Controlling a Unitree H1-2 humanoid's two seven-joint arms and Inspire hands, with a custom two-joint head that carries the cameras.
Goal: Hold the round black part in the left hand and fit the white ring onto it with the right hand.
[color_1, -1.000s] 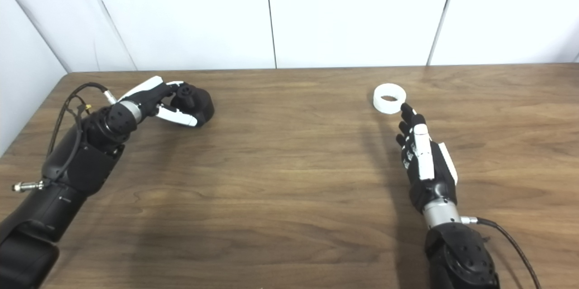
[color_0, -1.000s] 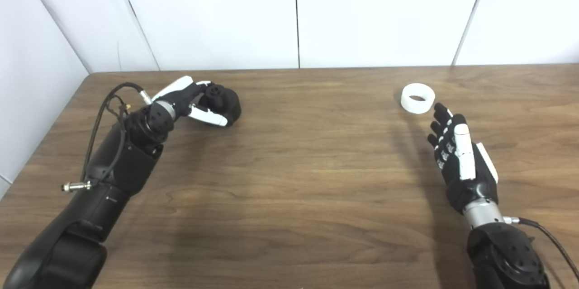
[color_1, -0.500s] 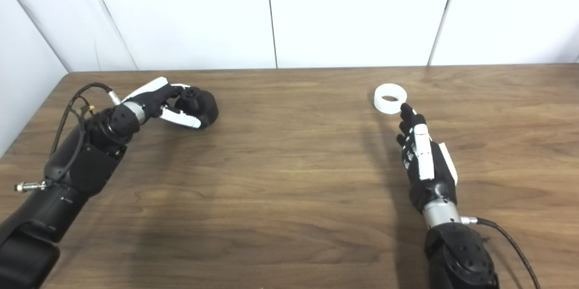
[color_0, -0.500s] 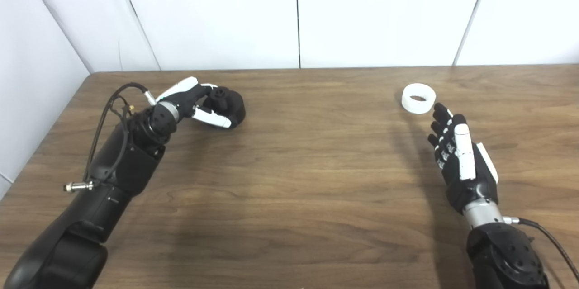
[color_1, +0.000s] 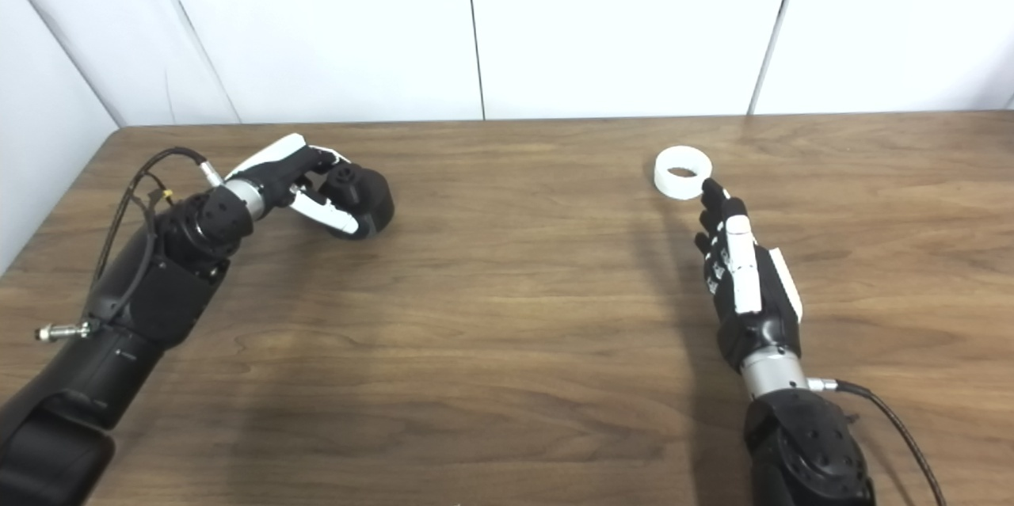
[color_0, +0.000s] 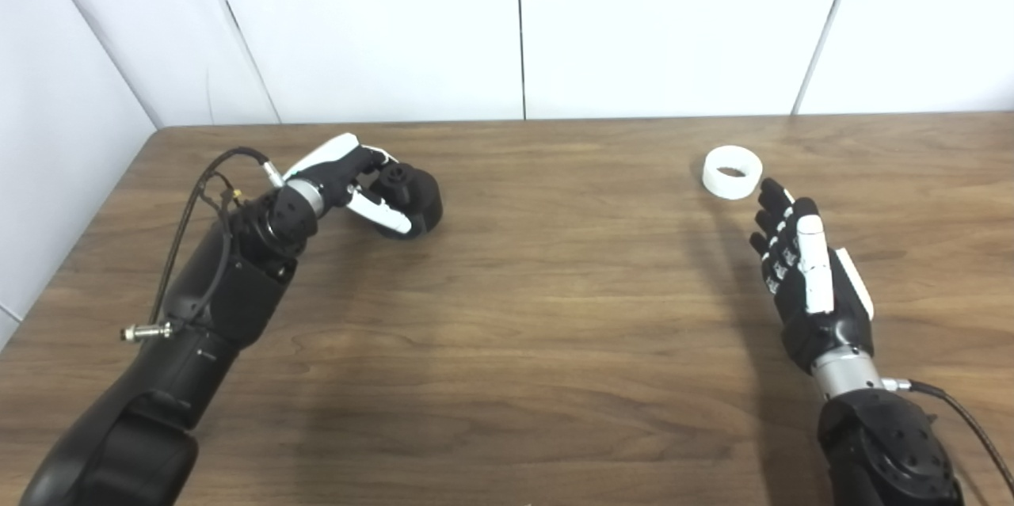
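Left hand on the black part, ring untouched on the table.

I see the round black part [color_0: 410,189] at the left of the wooden table [color_0: 523,292], gripped in my left hand [color_0: 348,181], whose fingers curl over its top while the thumb wraps under its near side; I cannot tell whether the part is touching the wood or lifted off it. The white ring [color_0: 732,172] lies flat, hollow side up, far off to the right. My right hand [color_0: 804,276] hovers just near of it, fingers straight and together, holding nothing, fingertips beside the ring but apart from it.
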